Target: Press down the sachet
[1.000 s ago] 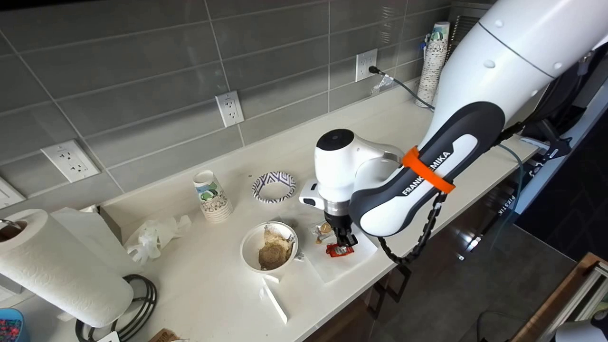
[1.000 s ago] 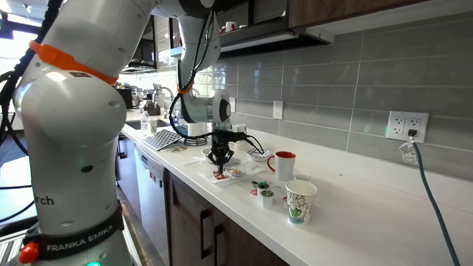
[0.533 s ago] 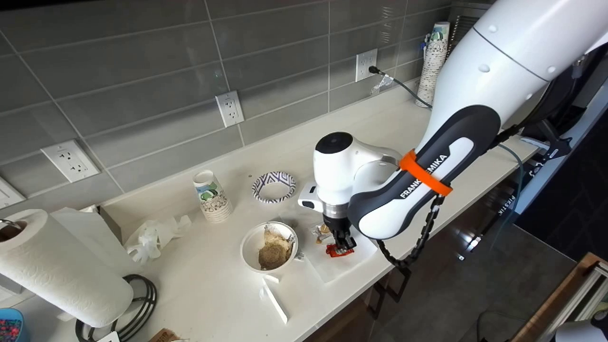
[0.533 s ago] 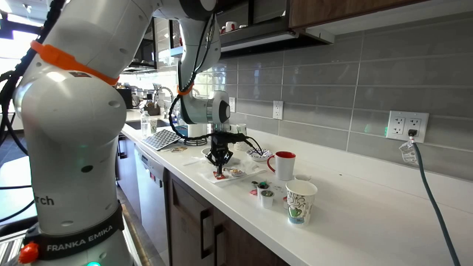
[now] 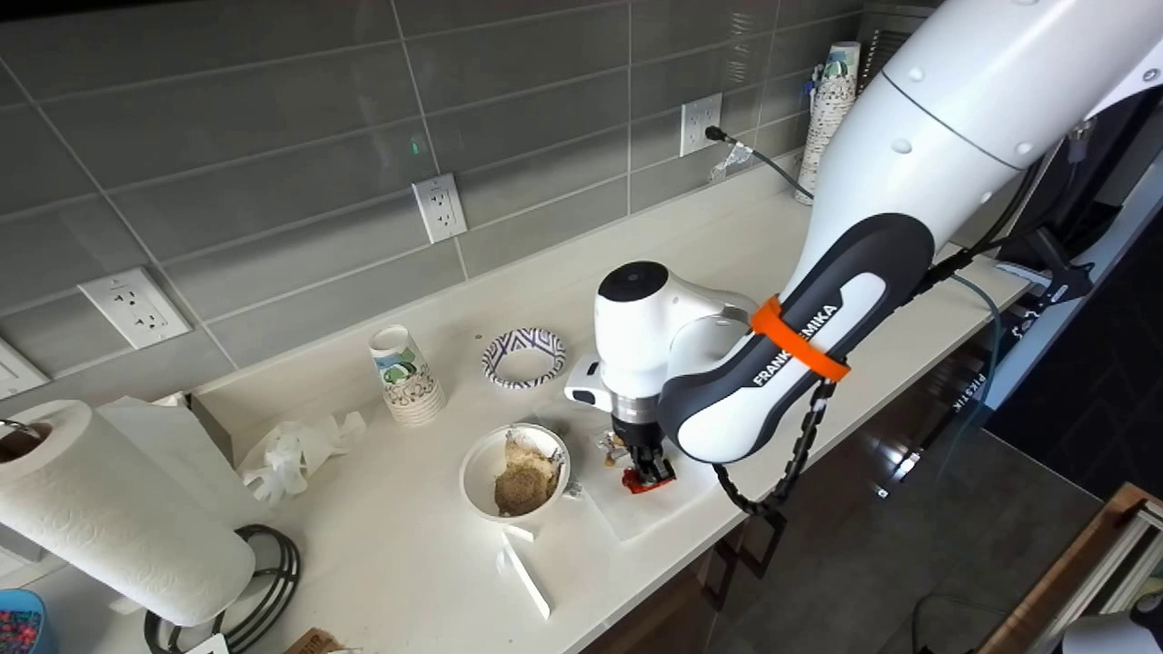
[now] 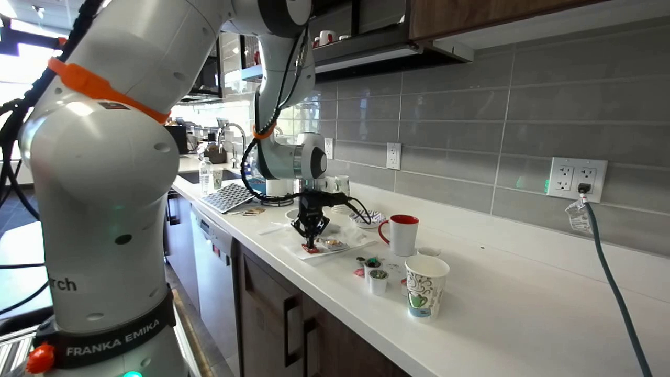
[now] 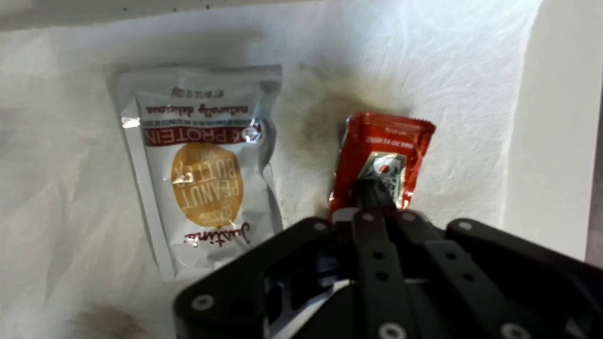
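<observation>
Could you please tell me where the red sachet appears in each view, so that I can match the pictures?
In an exterior view, the red sachet is below centre, slightly right.
In an exterior view, the red sachet is below centre, slightly left.
In the wrist view, the red sachet is right of centre, partly covered by the gripper.
Shared landmark: the peanut butter packet, lying beside it in all three views.

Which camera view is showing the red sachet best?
The wrist view: the red sachet appears large, its printed label partly visible, though the hand hides one end. In both exterior views it is small and partly hidden.
</observation>
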Tool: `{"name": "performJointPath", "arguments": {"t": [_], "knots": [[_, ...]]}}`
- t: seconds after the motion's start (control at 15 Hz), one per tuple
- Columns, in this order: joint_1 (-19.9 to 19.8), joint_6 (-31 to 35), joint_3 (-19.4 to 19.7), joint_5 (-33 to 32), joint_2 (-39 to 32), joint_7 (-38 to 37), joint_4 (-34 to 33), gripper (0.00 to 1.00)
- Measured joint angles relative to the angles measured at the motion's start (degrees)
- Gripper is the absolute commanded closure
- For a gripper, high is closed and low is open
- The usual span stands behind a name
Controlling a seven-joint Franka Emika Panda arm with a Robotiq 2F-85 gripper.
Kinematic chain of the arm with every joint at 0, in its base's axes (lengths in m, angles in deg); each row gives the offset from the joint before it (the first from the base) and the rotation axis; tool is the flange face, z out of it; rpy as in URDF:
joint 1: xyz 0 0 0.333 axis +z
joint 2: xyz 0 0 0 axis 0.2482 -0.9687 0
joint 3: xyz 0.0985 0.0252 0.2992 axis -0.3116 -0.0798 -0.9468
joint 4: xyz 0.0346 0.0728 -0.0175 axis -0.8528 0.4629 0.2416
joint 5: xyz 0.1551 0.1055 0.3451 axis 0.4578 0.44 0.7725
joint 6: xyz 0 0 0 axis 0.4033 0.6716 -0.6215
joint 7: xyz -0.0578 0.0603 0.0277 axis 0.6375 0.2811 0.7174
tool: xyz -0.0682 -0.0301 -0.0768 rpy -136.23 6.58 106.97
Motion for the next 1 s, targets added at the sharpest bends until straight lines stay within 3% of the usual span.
{"name": "performJointPath", "arguments": {"t": [1.0], "knots": [[-0.03, -1.77, 0.51, 0.07, 0.24, -0.31, -0.28, 1.00]]}}
